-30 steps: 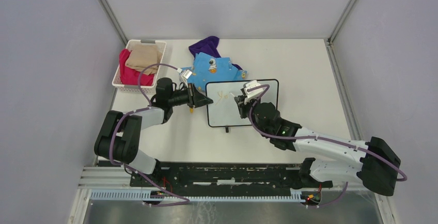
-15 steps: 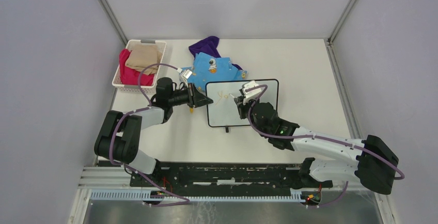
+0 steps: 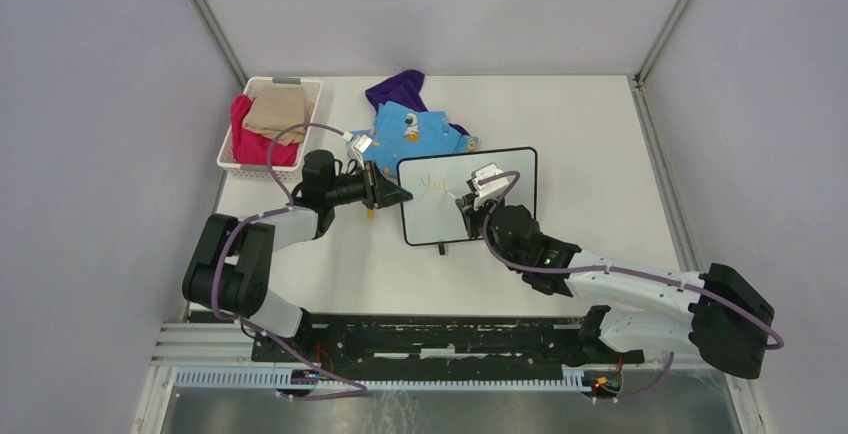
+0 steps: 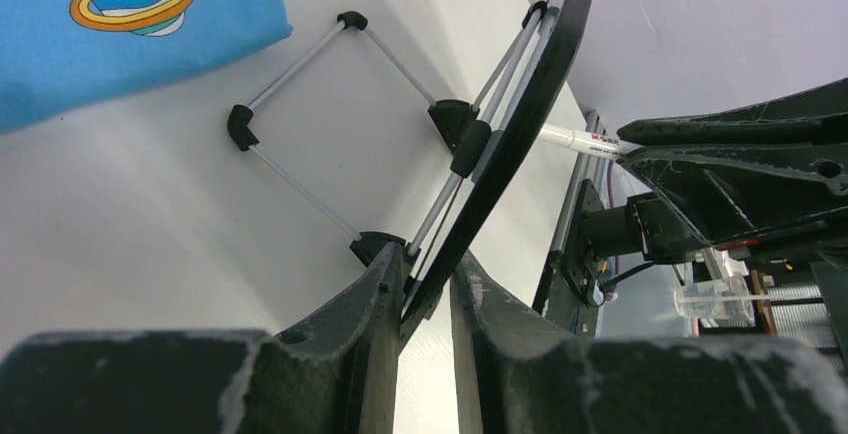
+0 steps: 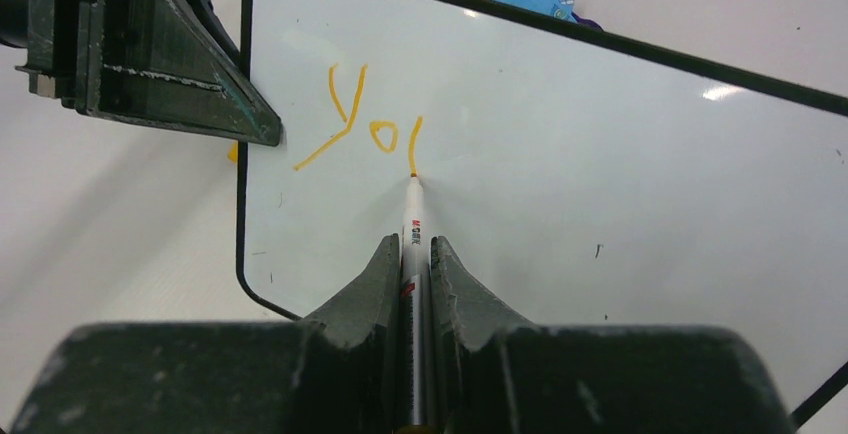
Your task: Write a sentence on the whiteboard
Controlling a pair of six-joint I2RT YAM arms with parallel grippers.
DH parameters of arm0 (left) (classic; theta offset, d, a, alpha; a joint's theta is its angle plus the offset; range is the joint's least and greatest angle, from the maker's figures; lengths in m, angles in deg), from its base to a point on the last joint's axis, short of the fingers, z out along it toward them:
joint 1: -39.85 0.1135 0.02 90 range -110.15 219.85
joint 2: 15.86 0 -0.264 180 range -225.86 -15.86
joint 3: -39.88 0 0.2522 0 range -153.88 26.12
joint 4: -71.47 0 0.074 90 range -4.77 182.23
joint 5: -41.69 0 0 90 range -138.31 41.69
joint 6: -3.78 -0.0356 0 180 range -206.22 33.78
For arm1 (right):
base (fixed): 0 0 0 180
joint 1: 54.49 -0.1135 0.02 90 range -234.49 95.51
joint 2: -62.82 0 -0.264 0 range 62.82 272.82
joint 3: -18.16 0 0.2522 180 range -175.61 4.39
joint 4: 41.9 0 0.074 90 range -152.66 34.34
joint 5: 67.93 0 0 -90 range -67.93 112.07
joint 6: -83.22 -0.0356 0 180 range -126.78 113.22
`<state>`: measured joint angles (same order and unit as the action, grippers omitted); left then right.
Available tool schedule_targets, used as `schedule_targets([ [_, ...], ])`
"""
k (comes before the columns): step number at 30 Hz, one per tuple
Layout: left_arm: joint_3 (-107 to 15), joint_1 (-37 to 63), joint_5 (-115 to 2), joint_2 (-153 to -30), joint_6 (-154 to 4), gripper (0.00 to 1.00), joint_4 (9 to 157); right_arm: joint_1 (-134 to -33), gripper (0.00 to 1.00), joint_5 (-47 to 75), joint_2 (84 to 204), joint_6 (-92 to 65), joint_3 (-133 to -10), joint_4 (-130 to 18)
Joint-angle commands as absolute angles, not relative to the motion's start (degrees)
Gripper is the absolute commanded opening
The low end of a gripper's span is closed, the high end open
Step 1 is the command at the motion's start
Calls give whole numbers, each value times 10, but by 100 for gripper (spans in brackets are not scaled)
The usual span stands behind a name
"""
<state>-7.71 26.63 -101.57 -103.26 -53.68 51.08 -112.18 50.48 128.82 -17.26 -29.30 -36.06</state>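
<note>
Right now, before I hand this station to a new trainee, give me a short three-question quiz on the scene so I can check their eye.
1. True or false: the left end effector grips the whiteboard by its edge.
2. What does the right end effector hold?
3. The writing on the board is: A) orange, B) blue, C) green.
Key: 1 true. 2 a marker, its tip on the board. 3 A.
</note>
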Motion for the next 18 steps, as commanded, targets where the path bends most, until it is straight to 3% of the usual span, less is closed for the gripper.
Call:
schedule_targets([
  [1, -95, 267, -1026, -1030, -556, 30, 512, -1113, 0, 525, 1273, -180, -271, -365],
  [18, -96, 263, -1029, -1031, -563, 26, 520, -1098, 0, 548, 1251, -161, -278, -366],
])
